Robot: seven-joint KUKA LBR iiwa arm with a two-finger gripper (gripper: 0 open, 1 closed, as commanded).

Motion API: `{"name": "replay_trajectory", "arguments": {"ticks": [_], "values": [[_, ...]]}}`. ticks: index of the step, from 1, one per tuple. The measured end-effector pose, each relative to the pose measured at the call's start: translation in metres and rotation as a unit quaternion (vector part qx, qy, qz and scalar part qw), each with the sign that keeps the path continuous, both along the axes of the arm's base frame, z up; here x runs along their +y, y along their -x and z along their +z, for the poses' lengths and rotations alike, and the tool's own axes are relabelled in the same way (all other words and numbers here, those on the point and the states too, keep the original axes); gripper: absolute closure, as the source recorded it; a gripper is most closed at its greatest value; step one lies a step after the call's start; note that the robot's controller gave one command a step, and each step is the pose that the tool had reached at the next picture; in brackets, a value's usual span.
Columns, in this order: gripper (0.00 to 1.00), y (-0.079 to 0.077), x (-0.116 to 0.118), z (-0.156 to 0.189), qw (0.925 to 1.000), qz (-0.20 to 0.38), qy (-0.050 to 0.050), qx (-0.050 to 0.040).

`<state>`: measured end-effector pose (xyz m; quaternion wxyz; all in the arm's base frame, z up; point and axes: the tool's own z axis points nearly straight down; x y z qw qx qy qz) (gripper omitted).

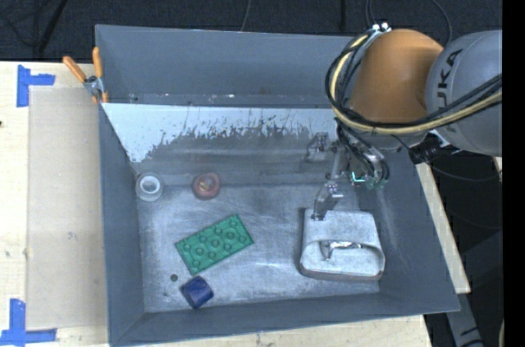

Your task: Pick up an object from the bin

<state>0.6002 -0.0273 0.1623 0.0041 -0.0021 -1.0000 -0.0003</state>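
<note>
Hovering noted: gripper (326, 202) just above rear edge of grey-white pad (340, 253) at right front of bin (246, 66). Jaw opening cannot be told. Descent to be centred on pad, kept clear of wall.

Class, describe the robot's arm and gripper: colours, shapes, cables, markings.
The arm is a thick, rounded silver-grey shell with the dark letters "UKA" showing. An orange dome covers its wrist, with black and pale cables looped round it. The gripper below is small, of grey metal, with a green spot.
</note>
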Motion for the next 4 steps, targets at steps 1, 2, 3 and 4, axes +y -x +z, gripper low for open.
{"name": "replay_trajectory", "arguments": {"ticks": [1, 2, 3, 4], "values": [[0.00, 0.044, 0.160, -0.027, 0.9961, 0.088, -0.002, -0.0023], [0.00, 0.058, 0.149, -0.092, 0.9986, 0.053, -0.001, -0.0061], [1.00, 0.058, 0.149, -0.089, 0.9986, 0.053, -0.001, -0.0041], [1.00, 0.061, 0.105, 0.095, 0.9811, 0.193, 0.000, -0.0079]]}}
